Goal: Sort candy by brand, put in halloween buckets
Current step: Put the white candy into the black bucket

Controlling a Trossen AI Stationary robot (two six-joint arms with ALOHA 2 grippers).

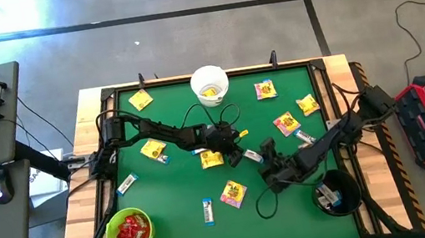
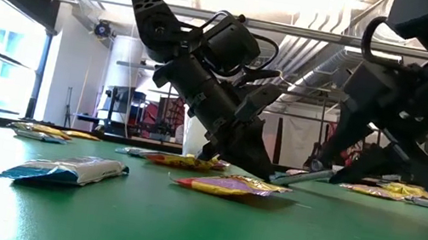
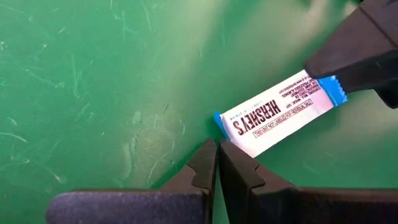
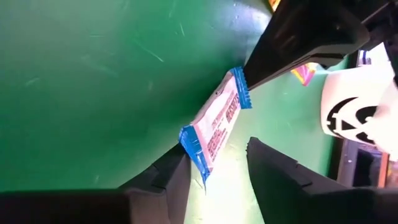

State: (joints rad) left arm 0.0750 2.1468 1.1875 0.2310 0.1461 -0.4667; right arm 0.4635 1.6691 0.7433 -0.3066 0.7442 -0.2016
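A narrow white-and-blue bar [image 1: 253,156] is held up off the green mat between my two grippers. My left gripper [image 3: 217,149] is shut at one blue end of it. My right gripper [image 4: 217,168] is open at the other end. The white bucket [image 1: 209,84] stands at the far edge with yellow candy in it. At the near left, the lime green bucket [image 1: 129,233] holds red packets. The black bucket [image 1: 335,193], near right, holds white-and-blue bars. Yellow packets [image 1: 233,193] and more bars [image 1: 208,211] lie scattered on the mat. My left gripper holds the bar's blue end [image 3: 219,122] with the tips of its shut fingers [image 3: 205,163], slanting down from the table's left. My right gripper has the bar's other blue end [image 4: 194,151] between its open fingers, against the inner side of one finger [image 4: 174,177]. It comes slanting down from the table's right, along the bar.
Yellow packets lie close by at the left gripper [image 1: 212,159] and farther off [image 1: 286,123], [image 1: 154,150], [image 1: 140,100]. Another bar [image 1: 305,135] lies beside the right arm. The mat's raised frame [image 1: 189,78] runs round the table. Both arms crowd the middle.
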